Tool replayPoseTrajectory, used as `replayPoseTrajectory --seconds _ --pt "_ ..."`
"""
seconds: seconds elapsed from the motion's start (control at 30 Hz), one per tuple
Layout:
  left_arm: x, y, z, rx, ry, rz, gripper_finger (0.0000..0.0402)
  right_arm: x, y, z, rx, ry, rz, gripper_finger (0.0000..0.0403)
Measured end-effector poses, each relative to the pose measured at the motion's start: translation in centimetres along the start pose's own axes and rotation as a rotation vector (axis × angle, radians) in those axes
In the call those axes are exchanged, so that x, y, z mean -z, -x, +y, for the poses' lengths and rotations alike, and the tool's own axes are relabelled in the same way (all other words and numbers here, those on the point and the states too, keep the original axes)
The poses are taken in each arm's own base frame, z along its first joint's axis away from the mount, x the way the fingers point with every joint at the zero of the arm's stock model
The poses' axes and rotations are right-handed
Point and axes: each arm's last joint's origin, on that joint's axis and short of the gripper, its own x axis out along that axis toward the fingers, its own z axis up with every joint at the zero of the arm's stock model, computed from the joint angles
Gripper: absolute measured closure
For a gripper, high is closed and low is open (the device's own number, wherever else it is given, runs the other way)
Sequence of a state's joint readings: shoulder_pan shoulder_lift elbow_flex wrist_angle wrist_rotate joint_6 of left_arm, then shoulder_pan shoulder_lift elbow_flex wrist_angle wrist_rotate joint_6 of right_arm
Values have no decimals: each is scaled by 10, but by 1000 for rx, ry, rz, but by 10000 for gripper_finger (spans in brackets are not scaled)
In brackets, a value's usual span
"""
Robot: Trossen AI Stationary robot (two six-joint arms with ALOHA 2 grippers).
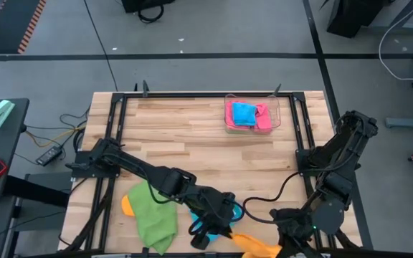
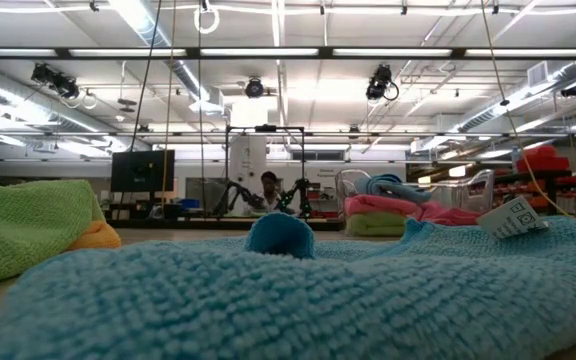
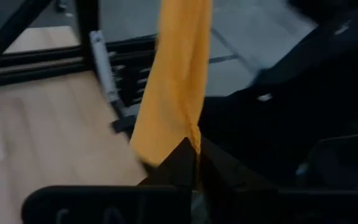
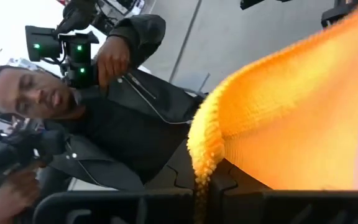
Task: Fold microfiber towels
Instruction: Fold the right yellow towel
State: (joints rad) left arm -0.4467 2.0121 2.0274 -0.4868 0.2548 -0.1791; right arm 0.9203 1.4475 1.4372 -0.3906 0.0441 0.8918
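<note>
A tray (image 1: 274, 115) at the table's (image 1: 192, 136) far side holds folded towels (image 1: 248, 115), loose towels (image 1: 153, 215) near

No text, label or number can be read anywhere in these views.

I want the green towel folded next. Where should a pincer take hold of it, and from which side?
The green towel lies crumpled at the table's near-left, partly over an orange cloth. I'd pinch its bare outer corner by the table's front edge, coming straight down, away from the left arm crossing its other side. That corner looks free to lift.
</note>
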Motion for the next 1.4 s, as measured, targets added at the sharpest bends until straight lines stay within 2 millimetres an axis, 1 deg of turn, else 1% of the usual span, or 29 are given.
replayPoseTrajectory --seconds 0.07,0.17,0.23,0.3,0.37,0.43,0.57,0.63,0.77,0.87,0.97,1.13,1.23,1.4 --pt "-5 5 -7 32 25 -4 363 0 0 0 5 -7 1 397" --pt "-1 7 -12 31 85 65 365 4 0 -5 64 -31 24 397" --pt "3 7 -12 20 116 116 373 10 2 -15 183 -74 58 397" --pt "8 5 -10 -19 128 139 384 16 5 -28 342 -129 94 397" --pt "18 1 -1 -71 143 168 390 19 10 -41 492 -180 98 397" --pt "29 -4 11 -117 173 200 391 21 13 -53 599 -211 98 397" --pt "48 -9 42 -232 240 234 375 23 13 -74 703 -235 112 397" --pt "56 -9 56 -272 261 254 369 25 10 -89 756 -248 121 397" --pt "64 -5 78 -313 282 272 374 32 8 -120 863 -262 166 397" --pt "65 0 88 -332 266 294 389 34 8 -140 920 -242 199 397" --pt "70 6 98 -358 286 349 392 33 10 -158 974 -178 230 397" --pt "85 13 117 -446 324 436 368 28 15 -186 1051 -139 249 397" --pt "91 20 122 -510 321 500 367 21 19 -200 1095 -105 233 397" --pt "96 25 124 -571 293 573 390 2 24 -217 1102 -4 210 397"
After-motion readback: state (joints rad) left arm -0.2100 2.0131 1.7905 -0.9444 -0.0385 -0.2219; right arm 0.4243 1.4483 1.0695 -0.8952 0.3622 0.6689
